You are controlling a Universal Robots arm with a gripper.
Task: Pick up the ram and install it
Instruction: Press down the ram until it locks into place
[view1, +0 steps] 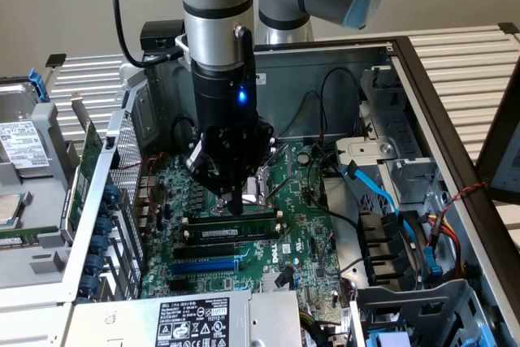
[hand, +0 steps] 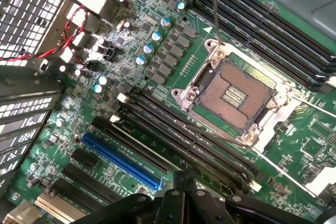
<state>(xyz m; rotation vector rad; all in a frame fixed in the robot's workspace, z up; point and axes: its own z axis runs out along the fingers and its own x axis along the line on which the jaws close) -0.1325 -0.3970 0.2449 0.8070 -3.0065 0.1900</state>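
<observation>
Jaws of the black gripper [view1: 236, 201] are together, above the ram [view1: 233, 223], a long thin green stick seated in a black slot at 6 o'clock below it. Wrist view adds the bare metal-framed processor socket [hand: 233, 98] and blue slot [hand: 121, 161].

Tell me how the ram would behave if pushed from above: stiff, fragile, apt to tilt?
Probably stiff and light: the ram is a thin flat board. Standing on edge on the motherboard, it might tilt if the gripper presses off-centre. Its exposed chips look fragile.
</observation>
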